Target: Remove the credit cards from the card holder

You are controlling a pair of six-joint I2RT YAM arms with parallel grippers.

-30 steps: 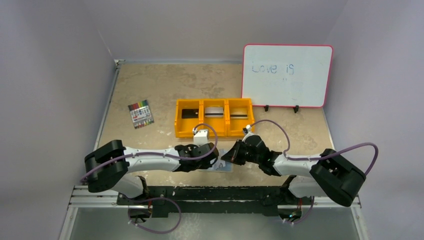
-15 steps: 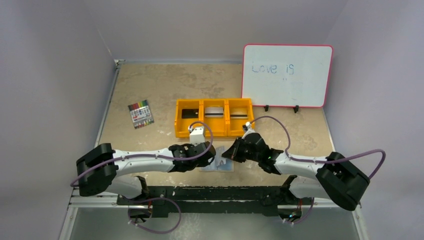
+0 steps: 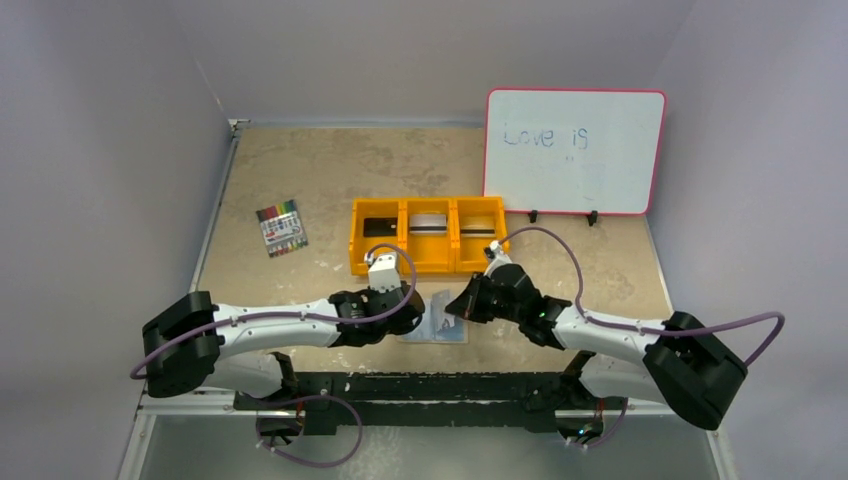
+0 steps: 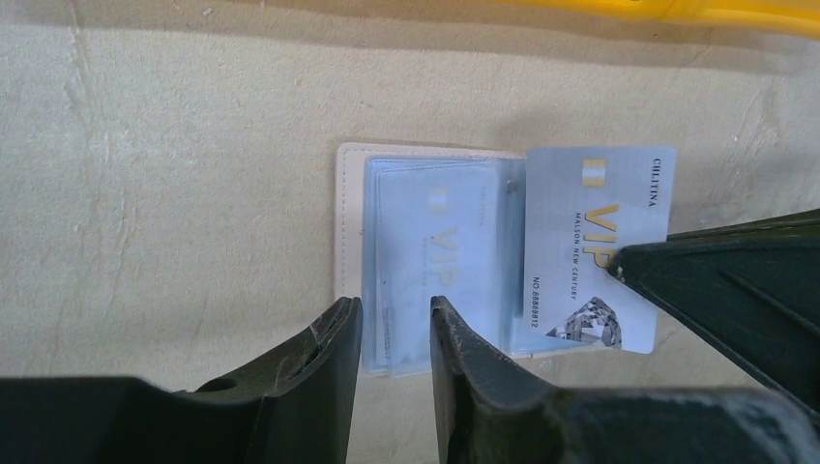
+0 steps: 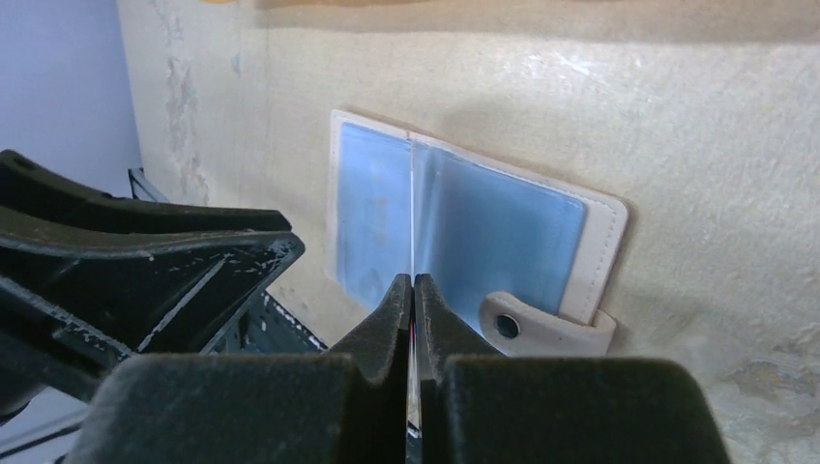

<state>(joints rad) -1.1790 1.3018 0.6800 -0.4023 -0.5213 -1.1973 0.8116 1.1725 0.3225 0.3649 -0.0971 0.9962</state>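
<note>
Table (image 3: 300,180): mottled beige top, carries all items.

Whiteboard (image 3: 573,150): red-framed, upright on two small feet at far R of table. Faint blue writing on it.

Orange tray (image 3: 428,266): 3 compts side by side, approx. mid-table, beyond both arms. Tray cards (image 3: 428,222): one lies flat in each compt, dark in the L compt, paler grey in mid and R.

Marker pack (image 3: 281,228): flat on table, well L of tray, apart from everything else.

Card holder (image 4: 425,251): lies open and flat on table near the front edge, between the two grippers. It is nearer than the tray and not touching it. Cream-beige border, light blue clear sleeves. Sleeved card (image 4: 445,242) w/ "VIP" print shows through the sleeve stack. Tab strap (image 5: 541,329): pale, w/ snap hole, sticks out from one side edge.

VIP card (image 4: 595,242): silver-blue, outside the sleeves, raised over one half of the holder. Cannot tell if its lower edge touches the holder.

R gripper (image 5: 413,280): jaws closed on the VIP card's edge, which runs edge-on between them in right wrist view.

L gripper (image 4: 395,304): jaws a little apart, nothing clamped between them. Tips sit at the holder's near edge; contact cannot be told.
</note>
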